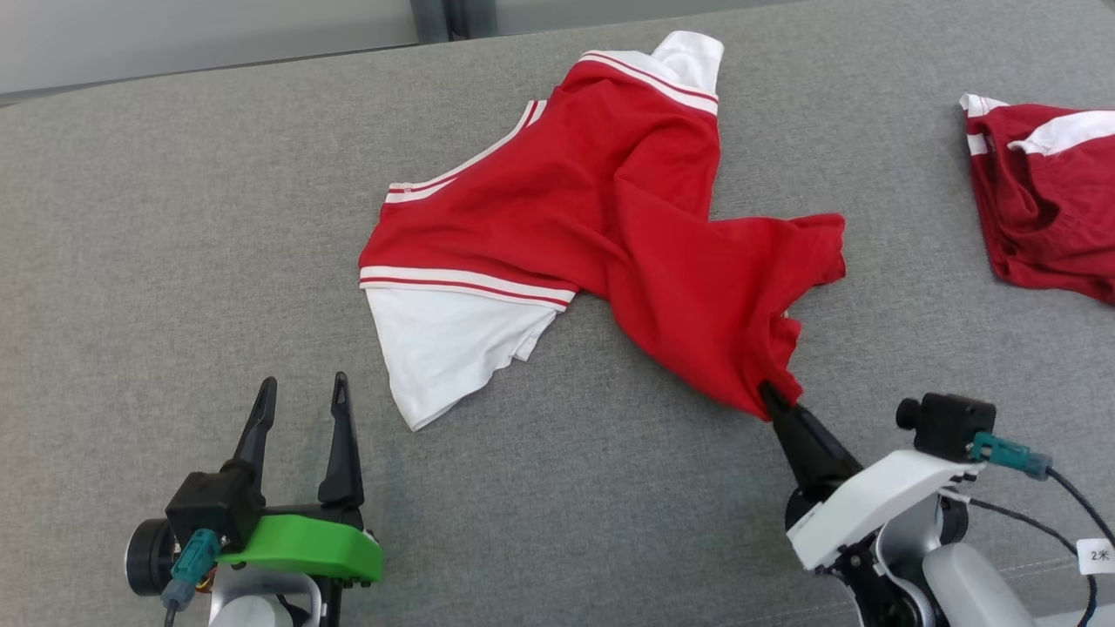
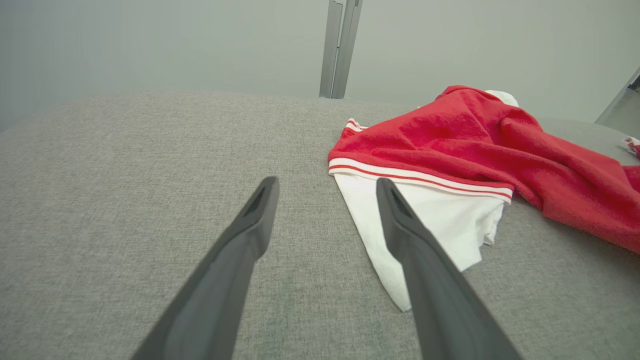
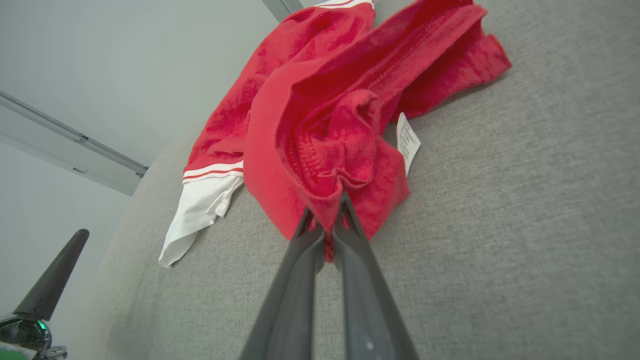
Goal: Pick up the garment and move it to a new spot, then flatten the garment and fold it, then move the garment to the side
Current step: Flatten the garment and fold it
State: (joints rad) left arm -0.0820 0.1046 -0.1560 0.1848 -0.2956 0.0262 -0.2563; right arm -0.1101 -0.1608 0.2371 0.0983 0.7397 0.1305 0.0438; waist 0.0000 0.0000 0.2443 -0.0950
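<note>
The garment (image 1: 610,218), a red shirt with white sleeves and red-and-white striped trim, lay crumpled near the middle of the grey upholstered surface (image 1: 174,218). Its body was twisted across itself. One white sleeve (image 1: 444,348) spread flat toward the robot's left, and another white part showed at the far end. The nearest red corner, on the robot's right, was drawn into a point.

On that point the right tool (image 1: 771,399) was pressed together. In the right wrist view its two fingers pinched a bunched fold of red hem, and a white care label (image 3: 409,140) lay just beside the fold. The left tool (image 1: 304,380) stood spread wide and held nothing. It was near the white sleeve but apart from it. A second red-and-white garment (image 1: 1045,200) lay well apart at the right edge of the surface.

Spreading the shirt out on the surface, by drawing its corner out, seemed to be in hand. The grip looked made, and almost all the cloth rested on the surface.

With only one corner held, the shirt would likely hang long and trail if lifted. The next move was to let the corner go at once, laying the cloth out on the surface, clear of the second garment. The open left tool was well placed to take the white sleeve if a second hold was wanted.
</note>
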